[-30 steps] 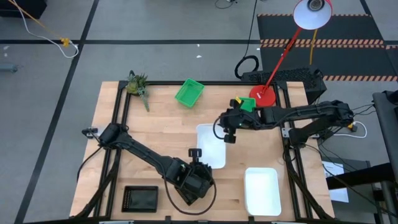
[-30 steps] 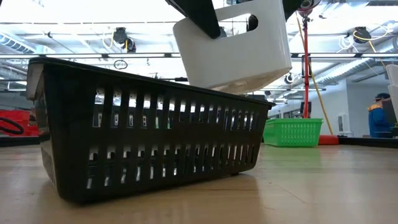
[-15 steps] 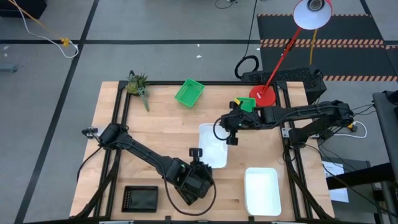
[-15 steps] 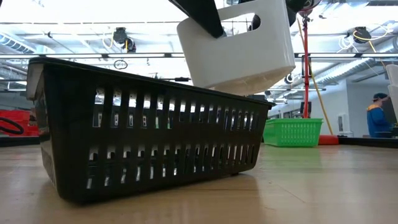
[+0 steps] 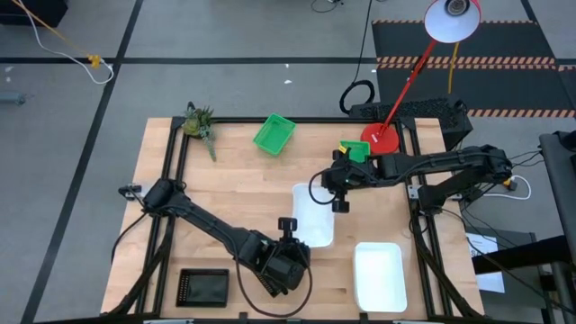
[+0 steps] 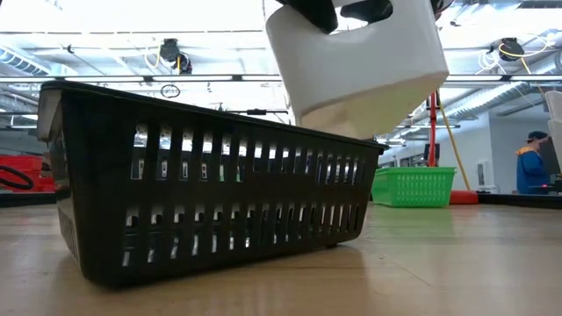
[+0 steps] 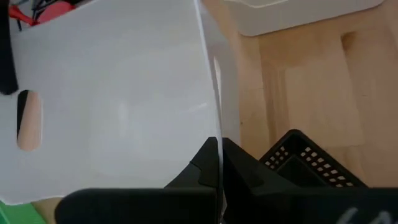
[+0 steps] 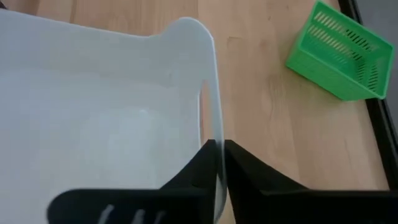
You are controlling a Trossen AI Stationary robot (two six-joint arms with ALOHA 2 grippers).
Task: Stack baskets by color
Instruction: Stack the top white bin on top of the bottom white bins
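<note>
A white basket (image 5: 312, 216) hangs lifted over the table's middle, with both grippers on it. My left gripper (image 5: 290, 227) is shut on its near left part, and my right gripper (image 5: 339, 203) is shut on its far right part. In the low view the white basket (image 6: 360, 70) floats tilted behind a black basket (image 6: 211, 206). That black basket (image 5: 204, 286) rests on its base near the front left. A second white basket (image 5: 378, 274) sits on its base at the front right. A green basket (image 5: 274, 133) lies at the far side. My left gripper pinches the rim of one wall (image 7: 217, 127) of the white basket, one finger on each face. It comes slanting down from the near left. The basket is clear of the table and tilted. My right gripper pinches the rim of a wall (image 8: 214, 124) at the basket's far right, one finger inside and one outside. It reaches in from the table's right, slanting down. The wall runs on ahead of the fingers.
A red lamp base (image 5: 382, 139) with a second green basket beside it stands at the far right. A plant sprig (image 5: 200, 121) lies at the far left corner. A person (image 6: 534, 162) shows in the room beyond the table.
The white basket has swung a little toward the table's right edge and turned slightly, staying lifted clear. Both wrists have tipped with it while the arms kept their place.
</note>
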